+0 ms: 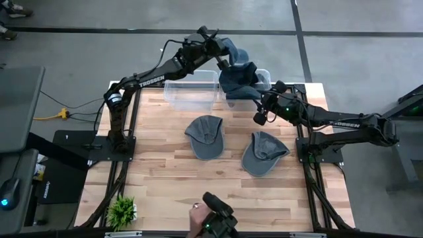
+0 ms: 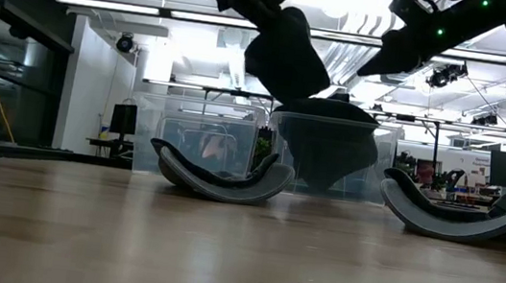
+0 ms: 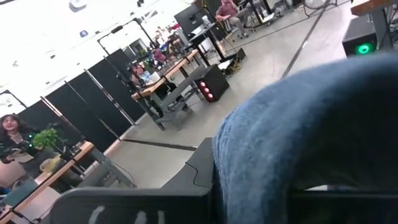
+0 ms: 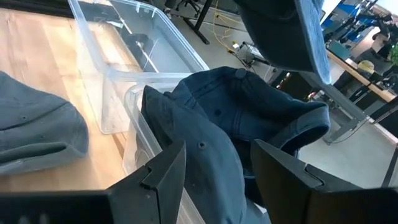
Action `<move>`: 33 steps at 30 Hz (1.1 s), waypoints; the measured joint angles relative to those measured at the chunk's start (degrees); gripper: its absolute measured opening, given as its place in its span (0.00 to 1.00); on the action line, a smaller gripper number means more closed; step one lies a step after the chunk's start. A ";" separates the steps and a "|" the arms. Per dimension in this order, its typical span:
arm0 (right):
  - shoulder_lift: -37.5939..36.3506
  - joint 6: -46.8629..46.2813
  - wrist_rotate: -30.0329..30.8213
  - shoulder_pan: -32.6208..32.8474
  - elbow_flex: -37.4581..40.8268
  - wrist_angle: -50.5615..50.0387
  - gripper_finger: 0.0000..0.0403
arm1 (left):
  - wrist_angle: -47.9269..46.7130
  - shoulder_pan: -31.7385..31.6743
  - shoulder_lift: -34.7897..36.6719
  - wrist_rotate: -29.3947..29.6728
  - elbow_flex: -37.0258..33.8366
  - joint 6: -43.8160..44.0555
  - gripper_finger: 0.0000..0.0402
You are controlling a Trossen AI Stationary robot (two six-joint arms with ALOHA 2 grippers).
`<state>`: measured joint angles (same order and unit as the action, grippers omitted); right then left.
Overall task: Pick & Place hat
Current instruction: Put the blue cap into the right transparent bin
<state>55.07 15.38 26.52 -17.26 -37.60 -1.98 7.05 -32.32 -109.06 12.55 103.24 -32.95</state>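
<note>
Nearest on the desk (image 1: 172, 192) we see two grey caps lying apart, one (image 1: 205, 136) left of the other (image 1: 263, 153). Farther back, our right end effector (image 1: 262, 111) hovers with fingers spread beside the bin (image 1: 264, 78) heaped with dark blue hats (image 4: 249, 118). Above it, our left end effector (image 1: 221, 61), pressed together, pinches a blue hat (image 1: 232, 50) in the air.

The two caps (image 1: 205, 135) lying on the table (image 1: 165, 178) are plain grey-blue, while the caps (image 4: 249, 118) piled in the right-hand bin (image 1: 263, 78) are a darker denim blue (no print on any of them). Both bins are clear plastic; the left bin (image 1: 190, 92) shows the pale striped wood through it. The arms are black with white lettering. A small plant (image 1: 121, 211) is bright green.
</note>
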 joint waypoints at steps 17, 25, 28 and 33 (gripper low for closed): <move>-0.56 -1.89 -0.24 0.04 0.02 -1.69 0.44 | 0.38 0.07 -1.55 -1.67 0.22 4.16 0.00; -3.41 -2.72 -0.45 0.05 0.02 -2.89 0.44 | 0.33 -0.36 -4.48 -1.67 -0.02 6.73 0.00; -4.33 -2.65 0.16 0.04 0.02 -3.71 0.44 | -0.64 0.48 -4.53 -3.27 -0.02 7.45 0.00; -6.00 -1.04 0.22 0.06 0.02 -3.33 0.44 | -2.52 2.37 -4.59 -4.82 0.00 10.01 0.00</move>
<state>49.07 14.34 26.74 -17.19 -37.58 -5.30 4.53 -29.95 -113.65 7.73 103.24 -22.94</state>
